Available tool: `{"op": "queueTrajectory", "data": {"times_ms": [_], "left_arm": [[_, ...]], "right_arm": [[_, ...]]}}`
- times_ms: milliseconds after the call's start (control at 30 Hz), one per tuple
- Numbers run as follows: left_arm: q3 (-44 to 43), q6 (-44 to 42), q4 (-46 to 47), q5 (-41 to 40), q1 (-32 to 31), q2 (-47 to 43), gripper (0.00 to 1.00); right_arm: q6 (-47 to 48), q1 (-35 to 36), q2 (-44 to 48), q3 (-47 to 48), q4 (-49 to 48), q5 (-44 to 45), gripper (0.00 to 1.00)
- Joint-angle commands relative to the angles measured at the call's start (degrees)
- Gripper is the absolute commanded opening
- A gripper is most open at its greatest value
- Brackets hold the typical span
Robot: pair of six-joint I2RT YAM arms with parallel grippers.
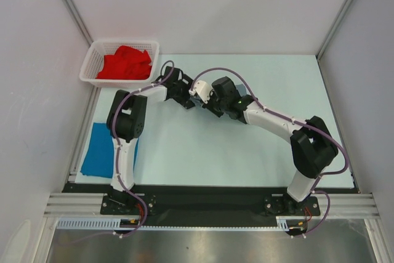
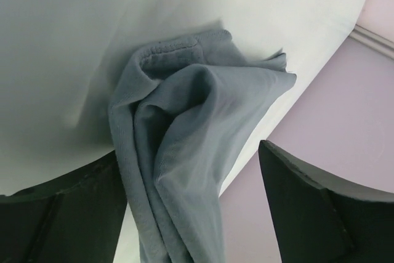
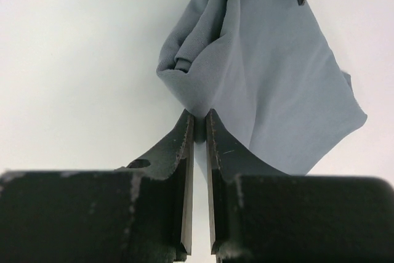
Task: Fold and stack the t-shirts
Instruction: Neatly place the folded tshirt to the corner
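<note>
Pinching thin fold of grey t-shirt (image 3: pixel 265 78) in right gripper (image 3: pixel 200 129), jaws nearly touching; straddling same bunched cloth with left gripper (image 2: pixel 188 149), jaws spread wide, clamping nothing; in white basket (image 1: pixel 91 60), red t-shirt (image 1: pixel 126 63); at left edge of table (image 1: pixel 203 152), blue t-shirt (image 1: pixel 98 149), flat.

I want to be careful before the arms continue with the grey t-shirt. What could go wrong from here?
1. The right jaws pinch only a thin fold of the slate grey cloth t-shirt; a pull might slip it free.
2. The left jaws stand open around bunched layers; closing there could grab several, so the shirt may not spread flat.
3. The left arm passes over the folded bright blue cloth t-shirt and could disturb it.
</note>
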State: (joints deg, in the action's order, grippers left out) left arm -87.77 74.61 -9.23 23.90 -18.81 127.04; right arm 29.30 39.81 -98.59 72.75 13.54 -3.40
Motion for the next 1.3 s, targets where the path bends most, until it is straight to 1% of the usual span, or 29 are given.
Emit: {"op": "queueTrajectory", "data": {"times_ms": [0,33,67,100,167,267,300,333,367,400,500,533,567,600,667,700,733,800,833,867,900,1000,1033,1133,1267], "left_arm": [[-1.5,0.4,-1.1,-2.1,-1.1,2.2,0.83],[-1.5,0.4,-0.7,-1.8,-1.1,2.5,0.77],[-1.7,0.4,-0.7,-1.9,-1.2,2.7,0.74],[-1.9,0.2,-1.1,-2.1,-1.2,2.9,0.67],[-2.2,-0.4,-1.9,-3.0,-1.2,2.9,0.59],[-2.3,-3.5,-1.1,-5.3,-1.2,2.1,0.38],[-2.6,-5.6,-0.4,-5.4,-1.2,2.1,0.17],[-2.8,-6.7,0.3,-5.4,-1.2,2.2,0.01],[-4.2,-8.0,-0.2,-5.4,-1.2,2.3,0.0],[-4.6,-10.7,-0.3,-5.9,-1.2,2.1,0.0],[-2.9,-13.6,-3.3,-10.2,-1.3,-1.6,0.0],[-1.5,-13.6,-3.5,-11.1,-1.3,-3.1,0.0],[1.3,-13.6,-3.4,-11.9,-1.2,-6.5,0.0],[2.5,-14.3,-3.7,-13.9,-1.3,-8.1,0.0],[5.3,-15.5,-5.8,-16.2,-1.4,-13.1,0.0],[6.5,-16.8,-6.0,-18.9,-1.4,-15.1,0.0],[7.6,-17.2,-7.1,-20.1,-1.4,-16.8,0.0],[10.0,-18.5,-8.6,-22.7,-1.5,-21.5,0.0],[10.9,-18.6,-10.2,-25.8,-1.6,-23.0,0.0],[13.0,-18.3,-10.7,-26.9,-1.8,-24.8,0.0],[14.4,-17.7,-10.8,-27.6,-2.0,-27.7,0.0],[17.5,-17.4,-13.3,-33.0,-3.6,-33.2,0.0],[18.2,-16.9,-15.1,-34.9,-4.0,-34.6,0.0],[21.2,-15.5,-17.3,-37.0,-4.7,-39.5,0.01],[20.7,-14.8,-24.1,-44.1,-4.5,-43.7,0.0]], "right_arm": [[-1.3,-0.5,2.8,0.5,-2.8,-1.1,0.0],[-1.3,-0.6,2.7,0.5,-2.8,-1.1,0.0],[-1.4,-0.7,2.7,0.5,-2.8,-1.2,0.0],[-1.5,-0.7,2.9,0.4,-2.7,-1.3,0.0],[-1.8,-0.9,3.1,-0.1,-3.0,-1.5,0.0],[-3.0,-0.9,3.9,-0.9,-3.0,-1.0,0.0],[-4.3,-0.9,4.4,-0.9,-2.7,-1.1,0.03],[-5.1,-1.0,4.8,-1.0,-2.0,-0.6,0.16],[-6.2,-1.0,5.2,-1.2,-1.6,0.0,0.23],[-8.9,-1.3,6.2,-1.6,0.0,0.8,0.32],[-15.1,-2.1,7.7,-1.7,5.1,2.0,0.42],[-20.5,-2.7,9.7,-2.2,6.0,2.9,0.49],[-23.2,-2.8,10.9,-2.9,6.9,3.0,0.51],[-25.0,-2.7,12.9,-5.1,8.2,3.3,0.55],[-28.2,-1.0,18.4,-7.1,9.6,6.9,0.59],[-29.0,-0.3,20.3,-8.0,11.8,8.0,0.61],[-30.5,0.3,23.6,-9.1,13.1,10.1,0.62],[-34.3,1.8,26.9,-10.4,16.1,12.3,0.62],[-35.1,2.3,28.7,-11.1,16.7,13.8,0.63],[-36.7,3.5,32.0,-12.6,17.3,14.6,0.63],[-37.2,4.1,33.6,-13.2,18.0,15.2,0.62],[-39.2,6.6,37.5,-13.6,20.2,17.4,0.62],[-39.6,7.3,38.0,-13.5,20.8,18.1,0.62],[-40.8,9.8,39.7,-12.7,23.4,19.4,0.62],[-41.7,12.0,42.0,-13.6,25.0,18.7,0.62]]}}
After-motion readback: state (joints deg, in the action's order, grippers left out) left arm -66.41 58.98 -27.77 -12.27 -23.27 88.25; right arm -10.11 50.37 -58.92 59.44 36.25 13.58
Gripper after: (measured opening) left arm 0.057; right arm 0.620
